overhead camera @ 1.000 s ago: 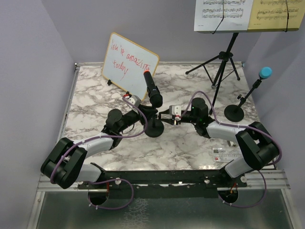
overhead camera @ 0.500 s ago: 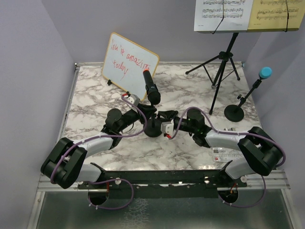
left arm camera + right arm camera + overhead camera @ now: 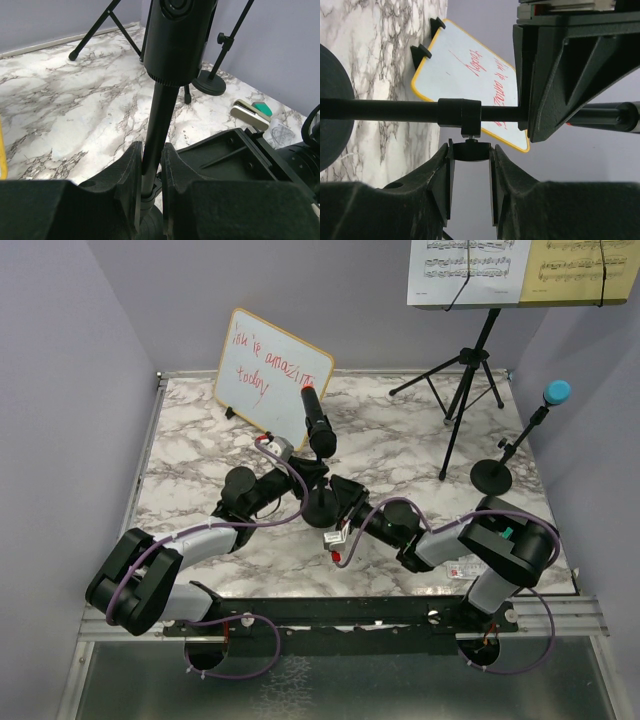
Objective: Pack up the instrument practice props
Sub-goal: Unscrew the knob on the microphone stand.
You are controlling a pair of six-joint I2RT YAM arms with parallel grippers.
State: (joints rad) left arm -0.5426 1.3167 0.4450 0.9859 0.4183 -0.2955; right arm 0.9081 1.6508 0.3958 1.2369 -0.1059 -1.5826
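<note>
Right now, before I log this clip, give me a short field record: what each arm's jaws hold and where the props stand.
left jaws: closed on the thin pole under the black microphone
right jaws: closed on the clamp knob of that same holder
holder base: on the table, centre
blue microphone: in its own holder, far right, untouched
music desk: back right, white sheet and yellow sheet on it
whiteboard: back left, propped up
</note>
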